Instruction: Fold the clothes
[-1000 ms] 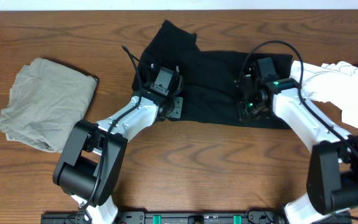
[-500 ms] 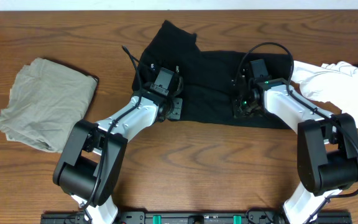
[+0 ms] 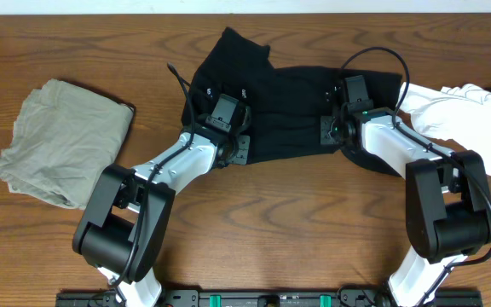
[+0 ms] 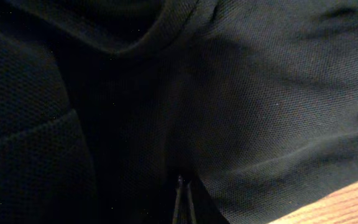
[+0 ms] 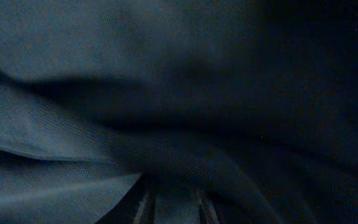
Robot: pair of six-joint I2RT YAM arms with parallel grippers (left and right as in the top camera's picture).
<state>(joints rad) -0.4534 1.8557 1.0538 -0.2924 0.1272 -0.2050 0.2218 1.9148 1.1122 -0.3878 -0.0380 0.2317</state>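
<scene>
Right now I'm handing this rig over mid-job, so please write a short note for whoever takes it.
Left gripper: shut, apparently pinching the near left edge of the black garment.
Right gripper: jaws slightly apart at a ridge of the same cloth; no sure grip.
Clothes: black garment in the middle of the table, spread and rumpled; grey-beige garment folded in a flat stack at the left; white garment crumpled at the right edge.
Done: the grey-beige garment is folded.
Left: fold the black one, then probably the white one.
</scene>
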